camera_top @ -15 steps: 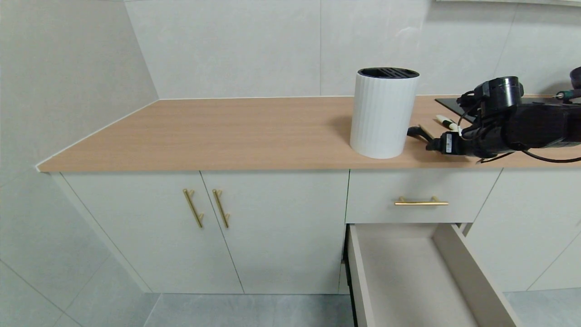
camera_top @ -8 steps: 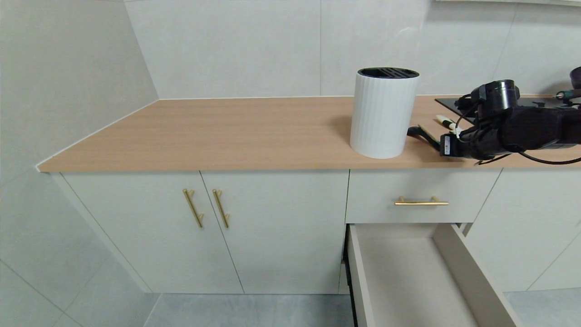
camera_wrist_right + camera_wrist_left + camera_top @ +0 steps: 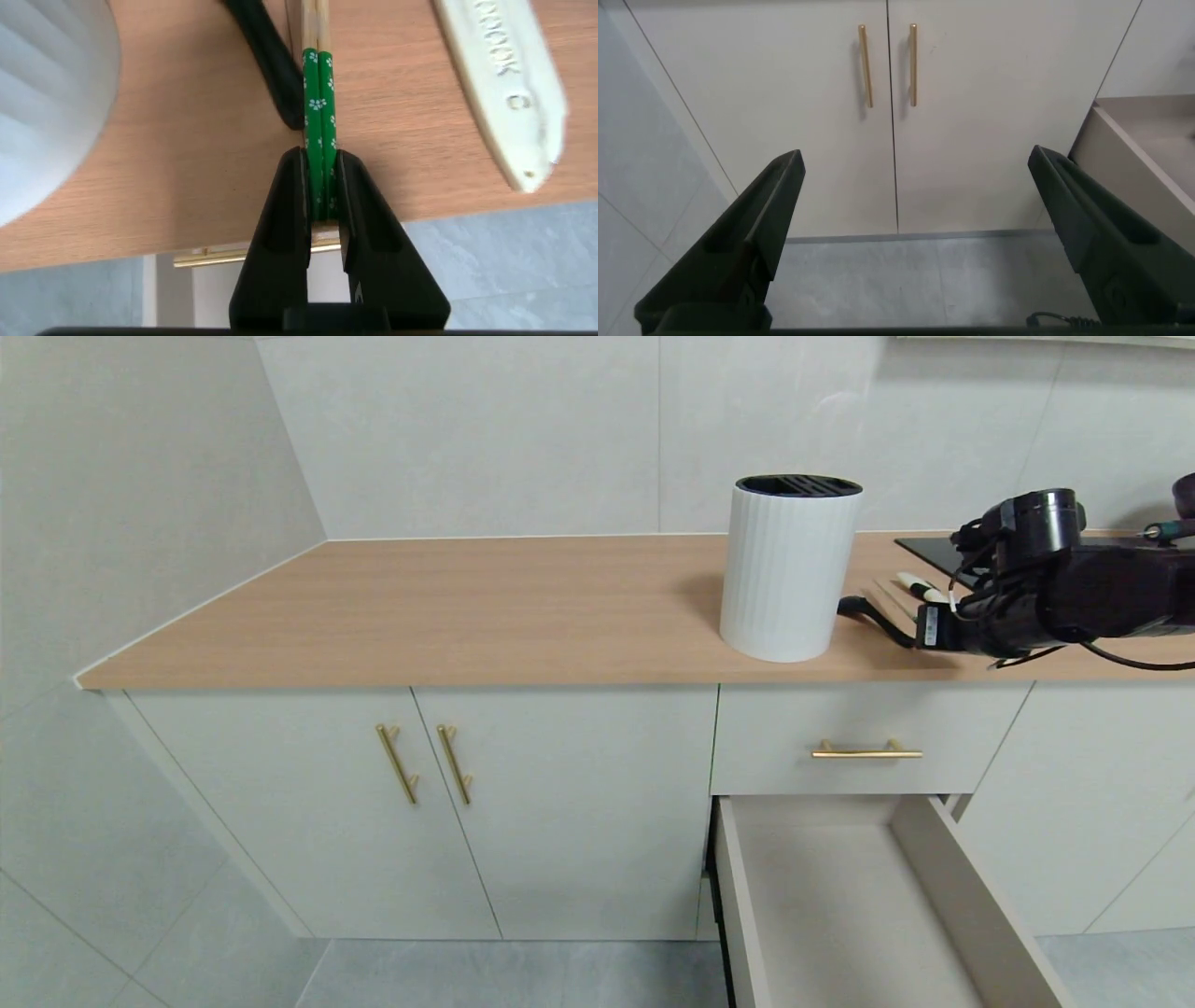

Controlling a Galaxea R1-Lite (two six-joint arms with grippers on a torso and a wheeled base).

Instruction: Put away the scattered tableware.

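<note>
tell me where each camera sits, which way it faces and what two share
Head: on the robot's head, looking forward and down at the countertop, white holder and open drawer; right arm and right tool show.
Left wrist: on that wrist, facing the cabinet door handles and floor; open left tool frames it.
Right wrist: on that wrist, looking down at the countertop's edge; its tool grips the chopsticks.
Shared: head and right wrist both show the holder.

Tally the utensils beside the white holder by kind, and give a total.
chopsticks: 2
black-handled utensil: 1
white utensil: 1
Total: 4
</note>
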